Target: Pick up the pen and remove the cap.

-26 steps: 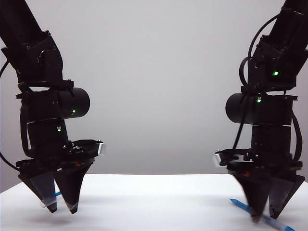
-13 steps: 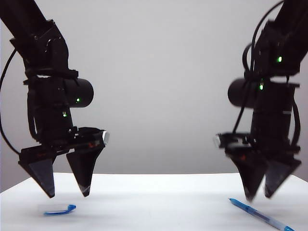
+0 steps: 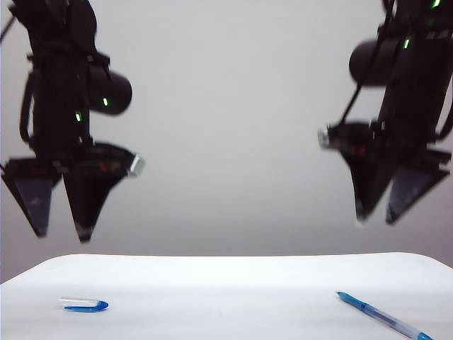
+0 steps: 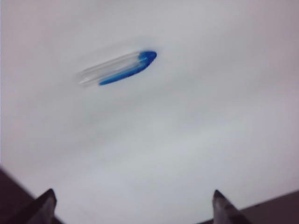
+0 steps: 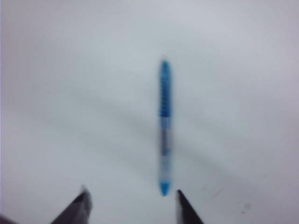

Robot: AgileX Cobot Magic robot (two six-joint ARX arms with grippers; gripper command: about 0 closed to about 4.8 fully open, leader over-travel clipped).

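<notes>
Hovering: left gripper [image 3: 60,234] and right gripper [image 3: 376,216], fingers spread, empty | short clear blue-clipped cap [image 3: 84,304] on white worktop [image 3: 226,283] at 8 o'clock | slim clear blue-tipped pen [image 3: 383,316] at 4 o'clock | judged: uncapping done, nothing further called for.

The exterior view is evenly and softly lit, with a pale grey backdrop and a bright white table [image 3: 226,283] that is almost overexposed, while both dark arms look like silhouettes with small green lights; the right gripper [image 3: 375,212] and its arm are smeared by motion blur, and the left gripper [image 3: 60,230] is a little sharper. Both wrist views are dimmer, greyish and soft: the cap [image 4: 117,68] shows streaked ghost edges, and the pen [image 5: 164,126] is out of focus with a faint shadow band crossing the table.
</notes>
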